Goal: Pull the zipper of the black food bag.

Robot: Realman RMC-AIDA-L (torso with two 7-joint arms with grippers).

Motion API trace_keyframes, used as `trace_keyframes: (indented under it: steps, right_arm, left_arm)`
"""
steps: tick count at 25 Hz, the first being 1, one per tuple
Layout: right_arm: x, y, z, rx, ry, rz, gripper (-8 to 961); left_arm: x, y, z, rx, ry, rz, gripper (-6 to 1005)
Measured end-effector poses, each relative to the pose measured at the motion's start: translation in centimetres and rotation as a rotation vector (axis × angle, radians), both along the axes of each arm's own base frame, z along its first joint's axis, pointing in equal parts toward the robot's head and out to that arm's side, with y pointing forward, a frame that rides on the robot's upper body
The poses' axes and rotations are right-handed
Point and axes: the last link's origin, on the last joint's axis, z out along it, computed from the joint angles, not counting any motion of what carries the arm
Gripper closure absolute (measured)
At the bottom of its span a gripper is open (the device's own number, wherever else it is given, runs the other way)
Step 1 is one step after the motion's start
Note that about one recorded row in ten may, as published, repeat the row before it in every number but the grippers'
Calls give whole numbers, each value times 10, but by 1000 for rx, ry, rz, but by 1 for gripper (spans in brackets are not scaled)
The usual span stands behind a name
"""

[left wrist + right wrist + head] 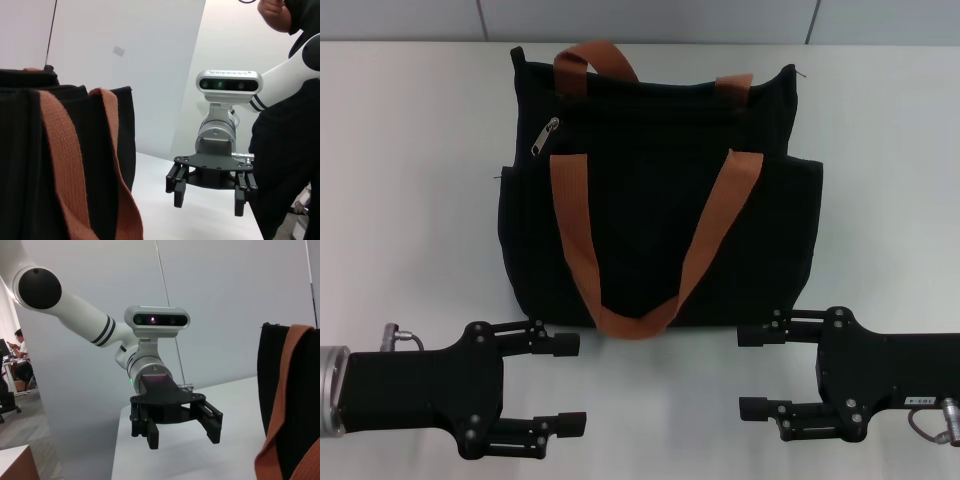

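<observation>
A: Seen from the head camera?

B: A black food bag (660,190) standing upright in the middle of a white table (410,200), top edge farthest from the robot. Two rust-orange handles (620,260), one looping down the bag's front, the other poking up past the top edge. The zipper (545,137), a small silver pull tab, near the bag's upper left corner, tilted. Left gripper (570,384) low on the left, just beside the bag's near edge, not touching, fingers spread wide, nothing held. Right gripper (752,372) low on the right, likewise spread and empty, its upper finger just beside the bag's bottom right corner. Zipper well apart from both grippers, across the bag's whole front.

A: From the left wrist?

B: Bag (20,150) up close with orange straps (65,150) draped over it. Farther off, the right gripper (210,199) hanging over the table (160,205), fingers parted, empty. No zipper in sight.

A: From the right wrist?

B: Edge of the bag (272,375) with an orange strap (287,405). Across the table (190,460), the left gripper (184,432), fingers apart, empty, clear of the bag.
</observation>
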Motion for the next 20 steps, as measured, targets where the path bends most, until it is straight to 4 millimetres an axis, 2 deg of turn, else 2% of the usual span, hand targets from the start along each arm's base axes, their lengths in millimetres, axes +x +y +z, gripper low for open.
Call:
trace_keyframes:
  steps: [16, 20]
  right_arm:
    - [-1, 0, 1, -4, 3, 3, 246]
    - [-1, 1, 1, -3, 2, 0, 247]
  left_arm:
    - [-2, -2, 2, 5, 1, 7, 218]
    - [4, 1, 5, 25, -44, 1, 217]
